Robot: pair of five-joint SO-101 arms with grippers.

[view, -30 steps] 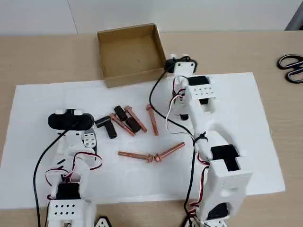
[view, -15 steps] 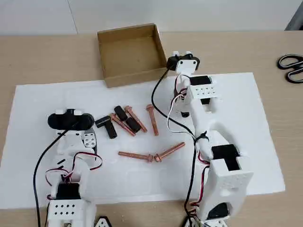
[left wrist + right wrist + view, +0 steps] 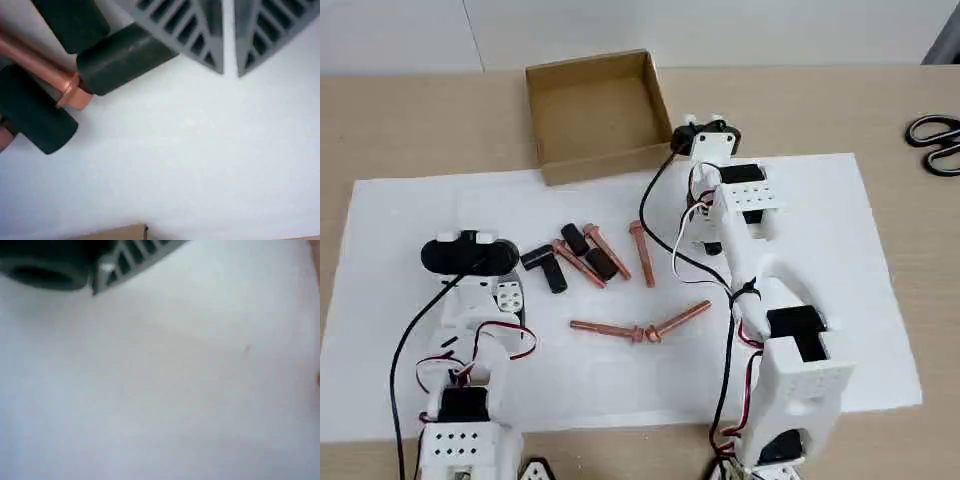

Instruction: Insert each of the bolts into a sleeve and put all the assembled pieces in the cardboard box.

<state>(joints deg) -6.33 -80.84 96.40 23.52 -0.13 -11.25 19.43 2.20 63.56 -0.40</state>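
Observation:
Several copper bolts lie on the white sheet: three in a cluster, two end to end nearer the arms. Black sleeves lie among the cluster. In the left wrist view my left gripper hangs shut just above the sheet with nothing between its fingers. A sleeve and a bolt head lie just beside it. My right gripper is low over bare sheet. One grey finger presses against a black sleeve. The open cardboard box stands at the back.
The right arm stretches over the sheet's right half, its wrist close to the box's near right corner. The left arm stands at the sheet's left. Scissors lie at the far right on the wooden table.
The right arm's wrist has shifted slightly to the right beside the box corner. The left arm, bolts and sleeves have not moved.

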